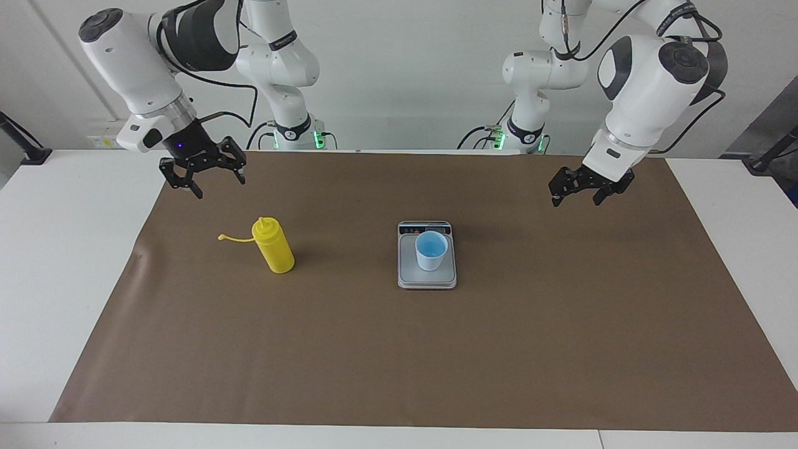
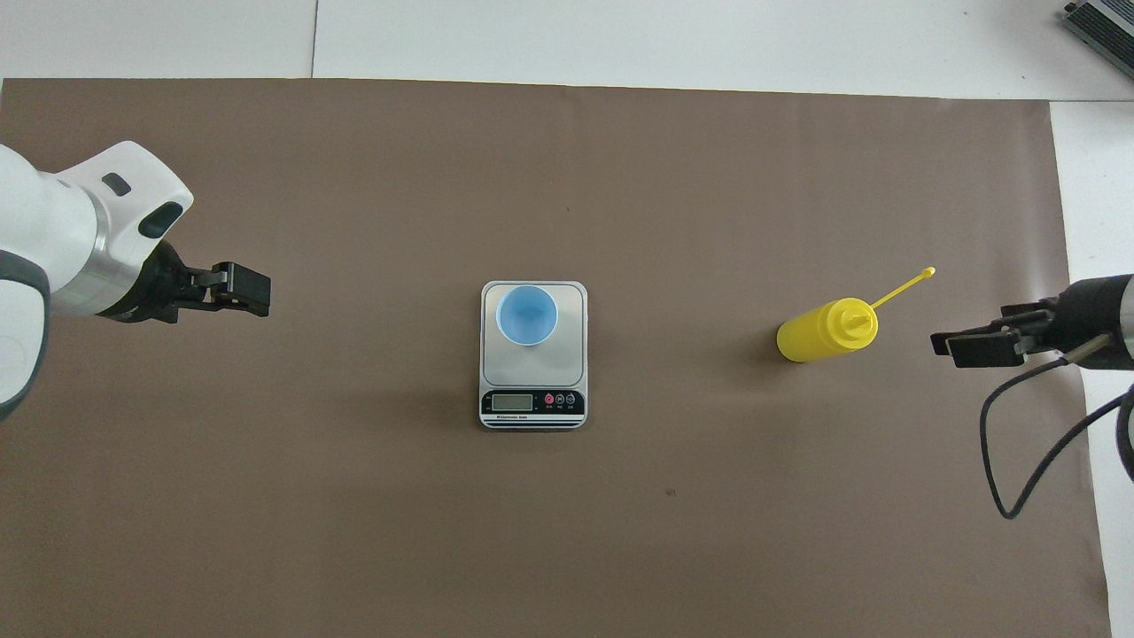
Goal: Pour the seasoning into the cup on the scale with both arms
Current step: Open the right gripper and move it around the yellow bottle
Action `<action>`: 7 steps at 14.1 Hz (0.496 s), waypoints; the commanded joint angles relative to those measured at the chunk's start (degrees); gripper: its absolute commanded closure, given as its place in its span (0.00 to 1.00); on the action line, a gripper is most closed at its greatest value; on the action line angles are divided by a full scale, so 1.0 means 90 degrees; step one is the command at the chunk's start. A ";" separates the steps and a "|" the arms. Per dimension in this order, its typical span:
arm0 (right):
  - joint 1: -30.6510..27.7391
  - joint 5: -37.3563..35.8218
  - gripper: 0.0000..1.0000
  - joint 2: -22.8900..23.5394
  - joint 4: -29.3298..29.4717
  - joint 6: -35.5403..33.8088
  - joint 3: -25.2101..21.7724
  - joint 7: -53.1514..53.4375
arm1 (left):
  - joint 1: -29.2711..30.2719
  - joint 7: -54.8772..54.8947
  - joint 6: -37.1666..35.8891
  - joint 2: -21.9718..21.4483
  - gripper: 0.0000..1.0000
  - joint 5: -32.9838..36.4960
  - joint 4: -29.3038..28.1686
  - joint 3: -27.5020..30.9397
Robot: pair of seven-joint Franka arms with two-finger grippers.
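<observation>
brown mat (image 1: 399, 349) | covers the white table (image 1: 62, 249) | lies flat

Facing view: high, across table, toward robots. Overhead view: steep downward. Both share mat (image 1: 399, 349), scale (image 1: 427, 277).

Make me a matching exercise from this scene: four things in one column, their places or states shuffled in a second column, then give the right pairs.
Things:
1. cup
2. seasoning bottle
3. left gripper
4. scale

Places or states:
A. lies flat on the brown mat at mid-table
B. stands upright on the mat toward the right arm's end, cap off on its strap
C. stands on the steel weighing plate
D. up in the air over the mat toward the left arm's end, jaws open, holding nothing

Pairs: 1-C, 2-B, 3-D, 4-A
</observation>
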 commanded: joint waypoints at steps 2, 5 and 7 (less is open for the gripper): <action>-0.0473 0.1143 0.00 -0.0221 -0.0889 0.0631 0.0023 -0.1954 | 0.0057 0.0549 -0.0604 -0.0093 0.00 0.0224 0.0406 0.0097; -0.0678 0.1953 0.00 -0.0162 -0.1260 0.0798 0.0023 -0.3087 | 0.0066 0.0890 -0.0937 -0.0161 0.00 0.0401 0.0594 0.0147; -0.0853 0.2684 0.00 0.0003 -0.1583 0.1051 0.0023 -0.4372 | 0.0076 0.1048 -0.0899 -0.0298 0.00 0.0391 0.0428 0.0166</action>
